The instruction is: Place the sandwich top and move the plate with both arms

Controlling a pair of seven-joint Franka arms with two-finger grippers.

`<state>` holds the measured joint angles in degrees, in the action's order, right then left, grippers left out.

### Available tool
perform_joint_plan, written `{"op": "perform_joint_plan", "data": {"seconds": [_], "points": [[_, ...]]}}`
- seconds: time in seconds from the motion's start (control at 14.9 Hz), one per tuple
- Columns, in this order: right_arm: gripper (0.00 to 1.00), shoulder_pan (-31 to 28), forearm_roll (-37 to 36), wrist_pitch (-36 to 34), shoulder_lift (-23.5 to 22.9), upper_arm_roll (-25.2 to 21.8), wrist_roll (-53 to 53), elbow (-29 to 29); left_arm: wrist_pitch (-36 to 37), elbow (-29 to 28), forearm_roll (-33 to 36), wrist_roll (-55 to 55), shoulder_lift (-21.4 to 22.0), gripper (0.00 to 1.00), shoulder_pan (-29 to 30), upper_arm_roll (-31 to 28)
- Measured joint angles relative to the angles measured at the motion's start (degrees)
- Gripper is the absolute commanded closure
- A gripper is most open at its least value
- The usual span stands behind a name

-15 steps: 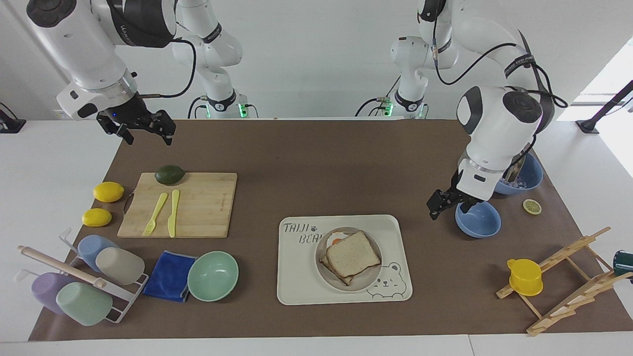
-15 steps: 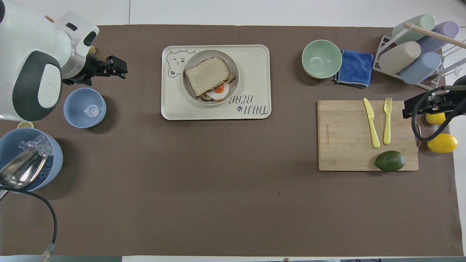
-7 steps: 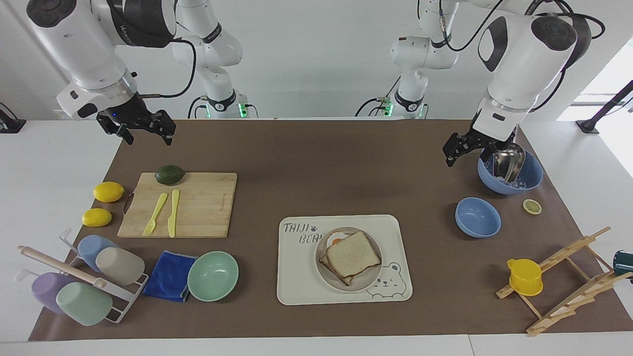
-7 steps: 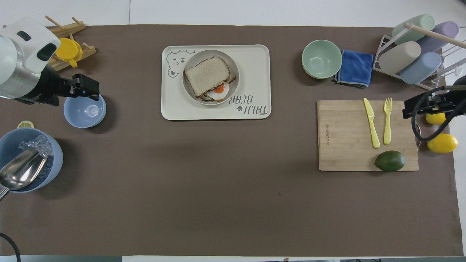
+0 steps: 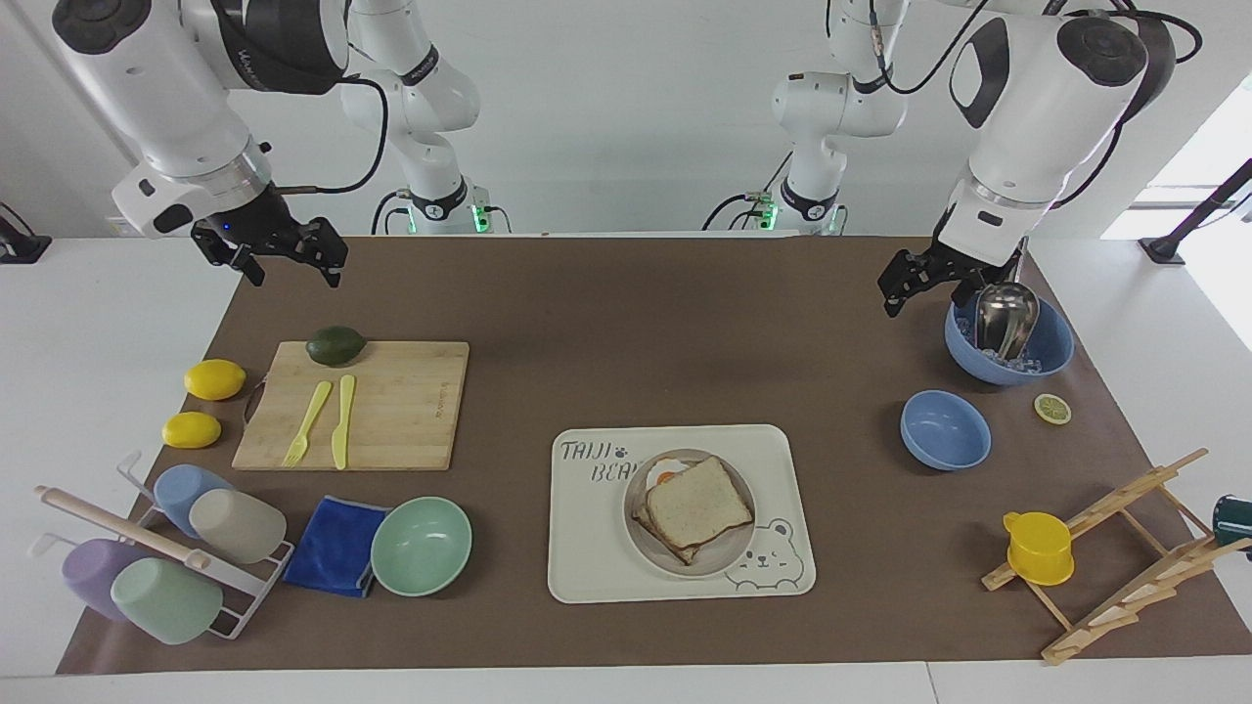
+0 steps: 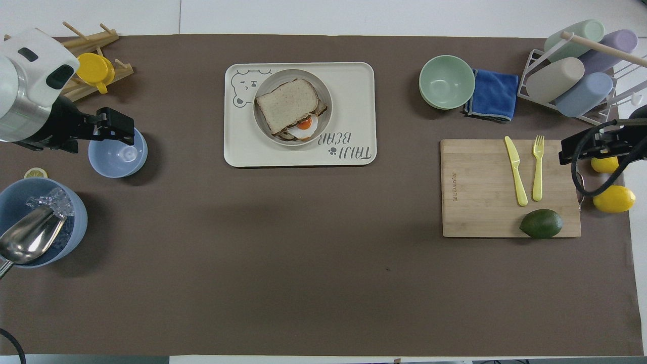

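Observation:
The sandwich top [image 5: 696, 504], a plain tan slice with a brown crust, lies on the egg slice [image 5: 665, 476] on the round pale plate [image 5: 721, 560]. The plate sits on the cream bear tray [image 5: 587, 548]. In the overhead view the sandwich top [image 6: 286, 104] covers most of the egg [image 6: 305, 123] on the plate [image 6: 293, 74]. My left gripper [image 5: 919, 291] is open and empty, raised over the mat near the small blue bowl; it also shows in the overhead view [image 6: 119, 132]. My right gripper [image 5: 291, 266] waits open and empty, raised near the cutting board.
A big blue bowl [image 5: 1051, 352] with ice and a metal scoop, a small blue bowl [image 5: 945, 430], a lemon slice [image 5: 1052, 408], a yellow cup [image 5: 1039, 548] and a wooden rack are at the left arm's end. At the right arm's end are a cutting board [image 5: 401, 406], an avocado, lemons, a mint-green bowl [image 5: 422, 546], a blue cloth and a cup rack.
My left gripper rose from beside the small blue bowl and moved toward the robots. The sandwich, the plate and the right arm have not moved.

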<state>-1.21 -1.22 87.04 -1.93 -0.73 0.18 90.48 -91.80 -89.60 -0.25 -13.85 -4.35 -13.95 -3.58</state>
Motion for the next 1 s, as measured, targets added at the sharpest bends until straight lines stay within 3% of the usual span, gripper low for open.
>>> {"op": "perform_joint_plan", "data": {"seconds": [0.2, 0.47, 0.8, 1.0], "points": [[0.00, 0.0, 0.0, 0.0, 0.0, 0.0, 0.0, 0.0, 4.1, 0.0, 0.0, 0.0, 1.4, 0.00, 1.2, 0.8], [0.00, 0.0, 0.0, 0.0, 0.0, 0.0, 0.0, 0.0, 9.4, -0.1, 0.0, 2.7, 4.4, 0.00, 9.5, 8.9], [0.00, 0.0, 0.0, 0.0, 0.0, 0.0, 0.0, 0.0, 4.2, -2.1, 0.0, 6.9, 4.8, 0.00, 11.0, 10.1], [0.00, 0.0, 0.0, 0.0, 0.0, 0.0, 0.0, 0.0, 5.4, -2.1, 0.0, 7.1, 5.2, 0.00, 11.5, 10.1]]}}
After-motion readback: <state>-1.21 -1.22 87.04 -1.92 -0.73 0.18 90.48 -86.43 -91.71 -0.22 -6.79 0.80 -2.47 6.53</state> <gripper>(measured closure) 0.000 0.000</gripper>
